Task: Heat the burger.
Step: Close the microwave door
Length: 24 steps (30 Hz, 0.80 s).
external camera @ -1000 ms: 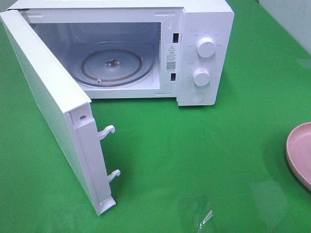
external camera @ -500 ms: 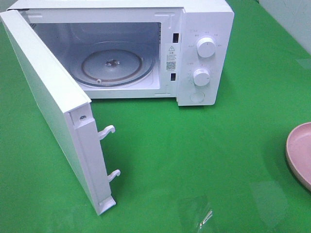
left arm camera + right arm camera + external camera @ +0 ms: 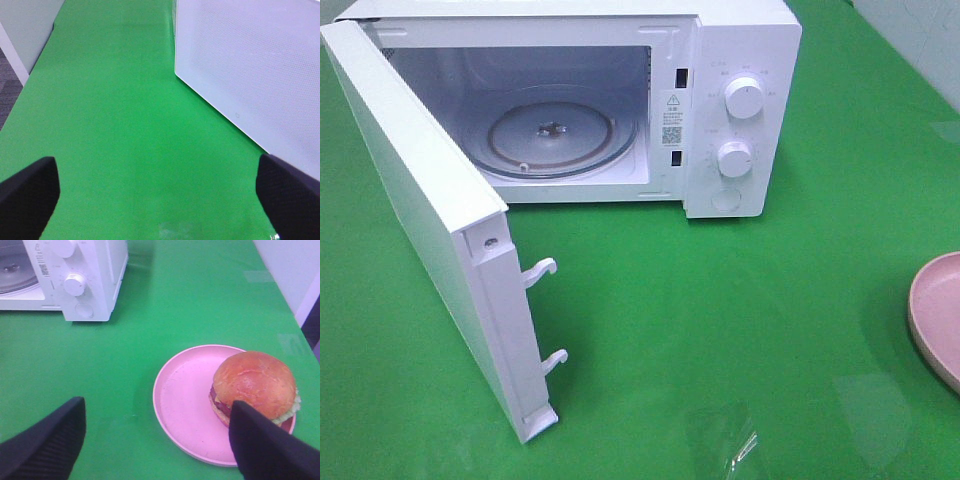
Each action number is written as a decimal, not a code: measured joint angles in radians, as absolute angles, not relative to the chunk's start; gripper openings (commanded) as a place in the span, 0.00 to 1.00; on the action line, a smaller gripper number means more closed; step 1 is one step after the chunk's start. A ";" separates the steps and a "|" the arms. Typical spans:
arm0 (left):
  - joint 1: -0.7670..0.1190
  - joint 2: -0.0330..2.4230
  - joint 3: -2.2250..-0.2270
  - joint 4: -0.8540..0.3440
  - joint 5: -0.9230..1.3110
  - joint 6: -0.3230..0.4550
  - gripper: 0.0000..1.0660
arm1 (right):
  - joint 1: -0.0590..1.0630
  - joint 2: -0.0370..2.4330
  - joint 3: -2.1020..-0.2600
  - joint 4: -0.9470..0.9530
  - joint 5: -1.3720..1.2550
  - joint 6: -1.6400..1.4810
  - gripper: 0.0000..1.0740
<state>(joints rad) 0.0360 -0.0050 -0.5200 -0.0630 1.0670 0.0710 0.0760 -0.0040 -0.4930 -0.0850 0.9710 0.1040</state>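
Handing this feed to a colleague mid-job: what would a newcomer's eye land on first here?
First, the white microwave at the back of the green table, its door swung wide open and the glass turntable bare. Next, the burger sitting on the pink plate to the microwave's right, with the open right gripper hovering near it.

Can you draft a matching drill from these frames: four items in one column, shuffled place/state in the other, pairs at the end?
Items:
1. burger
2. microwave door
3. glass turntable
4. right gripper

States:
A. bare, nothing resting on it
B. open, holding nothing, hovering near the plate
C. sitting off-centre on the pink plate
D. swung wide open, latch hooks exposed

Pairs: 1-C, 2-D, 3-A, 4-B
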 measured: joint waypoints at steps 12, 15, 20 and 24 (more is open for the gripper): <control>0.036 -0.005 -0.520 -0.063 1.067 0.071 0.94 | 0.052 -0.004 -0.493 -0.063 0.971 0.103 0.71; 0.036 -0.005 -0.520 -0.063 1.067 0.071 0.94 | 0.052 -0.004 -0.493 -0.063 0.971 0.103 0.71; 0.036 -0.005 -0.520 -0.063 1.067 0.071 0.94 | 0.052 -0.004 -0.493 -0.063 0.971 0.103 0.71; 0.036 -0.005 -0.520 -0.063 1.067 0.071 0.94 | 0.052 -0.004 -0.493 -0.063 0.971 0.103 0.71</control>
